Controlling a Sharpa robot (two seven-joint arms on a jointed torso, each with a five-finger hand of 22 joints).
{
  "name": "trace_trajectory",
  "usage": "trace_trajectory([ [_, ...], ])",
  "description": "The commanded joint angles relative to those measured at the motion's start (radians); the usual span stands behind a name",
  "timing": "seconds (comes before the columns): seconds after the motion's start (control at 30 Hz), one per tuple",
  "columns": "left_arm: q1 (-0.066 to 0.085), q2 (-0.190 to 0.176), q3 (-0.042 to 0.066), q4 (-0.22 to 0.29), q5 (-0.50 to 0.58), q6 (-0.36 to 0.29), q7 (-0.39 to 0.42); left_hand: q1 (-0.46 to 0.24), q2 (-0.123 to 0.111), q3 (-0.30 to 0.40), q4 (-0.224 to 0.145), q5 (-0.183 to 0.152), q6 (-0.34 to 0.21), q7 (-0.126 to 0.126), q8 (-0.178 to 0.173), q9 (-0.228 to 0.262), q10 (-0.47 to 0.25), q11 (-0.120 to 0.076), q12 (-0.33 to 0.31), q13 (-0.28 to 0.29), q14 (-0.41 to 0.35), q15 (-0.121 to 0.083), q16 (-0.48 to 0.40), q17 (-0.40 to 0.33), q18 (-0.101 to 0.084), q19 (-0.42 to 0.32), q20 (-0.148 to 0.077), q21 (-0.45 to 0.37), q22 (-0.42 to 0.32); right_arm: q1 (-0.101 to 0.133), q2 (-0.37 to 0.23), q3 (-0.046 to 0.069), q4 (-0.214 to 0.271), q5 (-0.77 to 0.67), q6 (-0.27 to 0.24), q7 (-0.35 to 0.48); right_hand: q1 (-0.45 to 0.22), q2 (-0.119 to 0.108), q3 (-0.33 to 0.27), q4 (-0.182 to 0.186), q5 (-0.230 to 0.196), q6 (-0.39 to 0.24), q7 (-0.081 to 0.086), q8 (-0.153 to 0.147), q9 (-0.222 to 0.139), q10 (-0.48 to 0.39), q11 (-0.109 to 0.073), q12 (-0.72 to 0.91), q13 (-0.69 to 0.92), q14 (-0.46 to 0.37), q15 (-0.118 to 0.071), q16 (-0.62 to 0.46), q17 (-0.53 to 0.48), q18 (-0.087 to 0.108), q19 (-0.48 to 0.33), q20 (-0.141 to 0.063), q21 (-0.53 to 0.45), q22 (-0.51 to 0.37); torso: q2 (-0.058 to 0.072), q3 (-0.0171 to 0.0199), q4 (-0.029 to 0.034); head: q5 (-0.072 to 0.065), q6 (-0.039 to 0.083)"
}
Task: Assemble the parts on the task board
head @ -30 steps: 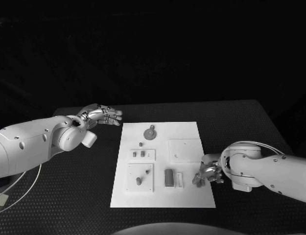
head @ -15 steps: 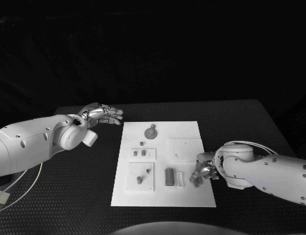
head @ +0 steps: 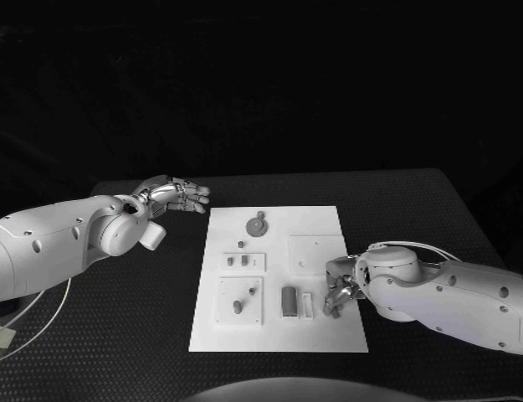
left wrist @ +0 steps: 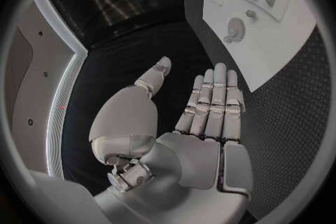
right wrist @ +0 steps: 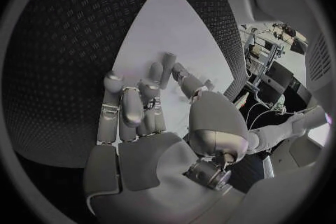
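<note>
Your right robot hand [head: 338, 295] sat curled over the task board [head: 315, 230] near a grey part [head: 289, 302]; grip unclear. Left robot hand [head: 176, 196] hovered spread over the desk [head: 152, 293].

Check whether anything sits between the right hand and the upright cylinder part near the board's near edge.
A small white slotted piece does. The right hand hangs over the task board, and that piece separates it from the cylinder part beside it.

Lab: cabled equipment racks [right wrist: 269, 61] beside black table [head: 418, 209].
</note>
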Motion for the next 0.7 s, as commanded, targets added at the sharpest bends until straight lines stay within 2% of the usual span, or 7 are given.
trace_trajectory([
  [0.03, 0.001, 0.000, 0.001, 0.004, 0.001, 0.016, 0.004, -0.007, -0.001, -0.002, 0.003, 0.000, -0.005, 0.012, 0.005, 0.001, -0.004, -0.001, 0.000, -0.002, -0.007, 0.003, -0.006, 0.002, -0.015, -0.002, 0.005, 0.002, -0.001, -0.026, -0.008, -0.022, -0.018, -0.044, 0.043, -0.041, 0.036, 0.016, -0.008, 0.001, 0.007, -0.057, 0.044, -0.193, 0.002, -0.004, 0.003, -0.003, -0.002, -0.007, 0.002, 0.001, -0.002, 0.017, -0.008, 0.002, 0.002, 0.013, 0.000, -0.0007, -0.0008, -0.001, 0.000],
  [0.17, 0.001, 0.001, 0.001, 0.004, 0.001, 0.017, 0.003, -0.007, -0.001, -0.002, 0.003, 0.000, -0.005, 0.012, 0.005, 0.001, -0.004, -0.001, 0.000, -0.002, -0.007, 0.003, -0.006, 0.002, -0.015, -0.002, 0.005, 0.002, -0.001, -0.026, -0.018, -0.022, -0.014, 0.053, 0.002, -0.038, 0.075, 0.046, -0.007, -0.001, 0.007, -0.058, 0.045, -0.194, 0.002, -0.005, 0.003, -0.002, -0.002, -0.008, 0.002, 0.003, -0.002, 0.017, -0.009, 0.002, 0.003, 0.014, 0.000, 0.0006, -0.0001, -0.001, 0.001],
  [0.27, 0.001, 0.000, 0.001, 0.004, 0.001, 0.016, 0.003, -0.007, -0.001, -0.002, 0.003, 0.000, -0.005, 0.012, 0.005, 0.002, -0.004, -0.001, 0.000, -0.002, -0.007, 0.003, -0.006, 0.002, -0.015, -0.002, 0.005, 0.002, -0.002, -0.026, -0.028, -0.022, -0.008, 0.146, -0.030, -0.028, 0.092, 0.083, -0.010, -0.002, 0.007, -0.058, 0.044, -0.195, 0.003, -0.004, 0.003, -0.002, -0.003, -0.008, 0.002, 0.004, -0.002, 0.017, -0.011, 0.003, 0.004, 0.014, 0.000, 0.0011, -0.0001, -0.001, 0.001],
  [0.37, 0.001, 0.000, 0.000, 0.003, 0.001, 0.016, 0.002, -0.007, 0.000, -0.002, 0.003, 0.000, -0.005, 0.012, 0.005, 0.002, -0.004, -0.001, 0.000, -0.002, -0.007, 0.003, -0.006, 0.002, -0.015, -0.002, 0.005, 0.002, -0.002, -0.026, -0.041, -0.021, 0.000, 0.243, -0.053, -0.019, 0.093, 0.109, -0.016, -0.001, 0.007, -0.059, 0.044, -0.196, 0.003, -0.005, 0.003, -0.003, -0.004, -0.009, 0.002, 0.004, -0.004, 0.017, -0.013, 0.005, 0.004, 0.014, 0.000, 0.0013, -0.0004, 0.001, 0.000],
  [0.6, 0.001, 0.000, 0.000, 0.003, 0.001, 0.017, 0.002, -0.007, 0.000, -0.002, 0.003, 0.000, -0.005, 0.012, 0.005, 0.002, -0.004, -0.001, 0.000, -0.002, -0.007, 0.003, -0.006, 0.002, -0.015, -0.001, 0.005, 0.002, -0.002, -0.018, -0.056, -0.018, 0.001, 0.374, -0.094, -0.003, 0.096, 0.146, -0.017, -0.002, 0.007, -0.060, 0.044, -0.198, 0.003, -0.006, 0.003, -0.004, -0.005, -0.012, 0.002, 0.004, -0.007, 0.017, -0.017, 0.007, 0.004, 0.015, 0.000, 0.0005, -0.0003, 0.001, 0.000],
  [0.7, 0.001, 0.000, 0.000, 0.003, 0.001, 0.017, 0.000, -0.007, 0.000, -0.002, 0.003, 0.000, -0.005, 0.012, 0.005, 0.002, -0.004, -0.001, 0.000, -0.002, -0.007, 0.003, -0.006, 0.002, -0.015, -0.001, 0.005, 0.002, -0.002, -0.016, -0.063, -0.013, 0.001, 0.410, -0.116, 0.003, 0.098, 0.155, -0.016, -0.002, 0.007, -0.061, 0.044, -0.198, 0.004, -0.007, 0.003, -0.004, -0.005, -0.013, 0.002, 0.004, -0.007, 0.017, -0.019, 0.007, 0.005, 0.015, 0.000, 0.0005, -0.0005, 0.001, 0.000],
])
